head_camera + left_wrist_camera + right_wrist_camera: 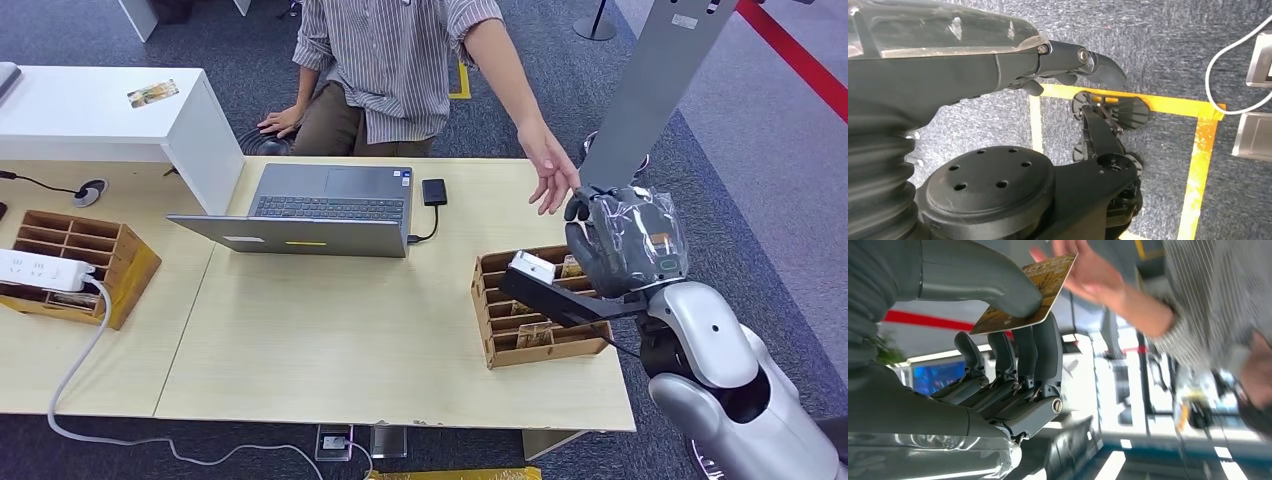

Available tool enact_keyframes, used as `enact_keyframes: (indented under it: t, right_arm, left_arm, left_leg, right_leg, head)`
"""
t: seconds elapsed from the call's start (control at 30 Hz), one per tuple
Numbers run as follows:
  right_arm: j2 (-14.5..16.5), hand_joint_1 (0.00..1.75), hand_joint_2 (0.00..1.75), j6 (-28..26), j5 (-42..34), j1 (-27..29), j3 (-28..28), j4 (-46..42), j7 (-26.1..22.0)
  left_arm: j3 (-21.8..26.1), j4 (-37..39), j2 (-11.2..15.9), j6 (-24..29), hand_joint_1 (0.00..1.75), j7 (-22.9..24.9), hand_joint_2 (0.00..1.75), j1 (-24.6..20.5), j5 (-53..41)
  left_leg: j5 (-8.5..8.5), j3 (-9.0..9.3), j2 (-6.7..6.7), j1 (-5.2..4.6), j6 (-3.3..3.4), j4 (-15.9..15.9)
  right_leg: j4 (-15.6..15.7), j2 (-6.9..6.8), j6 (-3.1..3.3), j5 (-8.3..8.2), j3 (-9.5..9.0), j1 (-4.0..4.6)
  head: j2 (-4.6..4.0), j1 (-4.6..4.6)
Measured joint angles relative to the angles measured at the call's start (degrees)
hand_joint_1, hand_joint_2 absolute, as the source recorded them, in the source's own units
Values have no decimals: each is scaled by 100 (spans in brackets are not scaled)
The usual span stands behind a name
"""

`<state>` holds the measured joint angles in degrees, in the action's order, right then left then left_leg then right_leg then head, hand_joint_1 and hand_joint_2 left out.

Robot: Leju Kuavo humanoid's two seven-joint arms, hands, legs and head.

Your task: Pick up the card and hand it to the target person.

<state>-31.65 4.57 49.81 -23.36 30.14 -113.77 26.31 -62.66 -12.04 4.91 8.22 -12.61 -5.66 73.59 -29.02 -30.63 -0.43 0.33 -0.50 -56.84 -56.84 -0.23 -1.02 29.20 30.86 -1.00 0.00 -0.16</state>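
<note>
A wooden organiser (70,262) with a power strip (40,269) sat at the table's (330,340) left, a laptop (315,210) mid-table, and a second compartment box (535,310) at the right. Above that box the right hand (625,245) was raised, pinching the card (1028,295) between thumb and fingers, its far edge near the person's open hand (550,170). The left hand (998,55) hung over the carpet, fingers curled in, holding nothing.

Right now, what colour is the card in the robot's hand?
Golden yellow-brown card, clearest in the right wrist view.
</note>
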Motion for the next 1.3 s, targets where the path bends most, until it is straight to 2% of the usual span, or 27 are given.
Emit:
enact_keyframes:
  t: [0.1,0.23,0.43,0.7,0.83,0.97,1.17,1.3]
  right_arm:
    - [145,136,175,-607,538,1,110,183,-270]
    - [326,136,175,-1110,1019,9,224,545,-333]
    - [509,136,175,-1231,955,56,326,1066,-384]
    - [618,136,175,-1237,883,78,370,1346,-384]
    - [660,0,175,-1231,882,78,378,1435,-382]
    - [688,0,175,-1253,888,78,380,1514,-364]
    - [749,0,175,-1931,580,129,340,1601,-352]
    - [780,0,175,-2601,-146,269,215,1642,-533]
  left_arm:
    - [0,0,-19,2,0,-39,175,-5,-15]
    - [0,0,-43,36,0,-44,175,-7,-33]
    - [0,0,-45,92,0,2,175,-5,-39]
    - [0,0,-45,117,0,75,175,-4,-44]
    - [-5,0,-45,107,0,49,175,-4,-128]
    - [-17,0,-45,149,0,29,0,-4,-195]
    - [-17,0,-45,430,0,201,0,-1,-178]
    - [-17,0,-45,556,0,276,0,-1,-162]
  left_leg:
    - [0,0,0,0,0,0]
    - [0,0,-1,0,0,0]
    - [0,-1,-3,0,0,0]
    - [0,-2,-2,0,0,0]
    - [0,-2,-2,0,0,0]
    - [0,-2,-2,0,0,0]
    - [0,0,-2,0,0,0]
    - [0,0,-2,0,0,0]
  right_leg:
    - [0,0,0,0,0,0]
    - [0,-1,0,0,1,0]
    - [0,-2,0,0,3,0]
    - [0,-2,0,1,4,0]
    - [0,-1,0,1,4,0]
    - [0,-1,0,1,4,0]
    - [0,-1,1,1,5,0]
    - [0,-1,1,1,4,0]
  head:
    - [0,-2]
    - [0,2]
    - [0,2]
    - [0,-1]
    - [0,0]
    - [0,1]
    - [0,-1]
    - [0,-4]
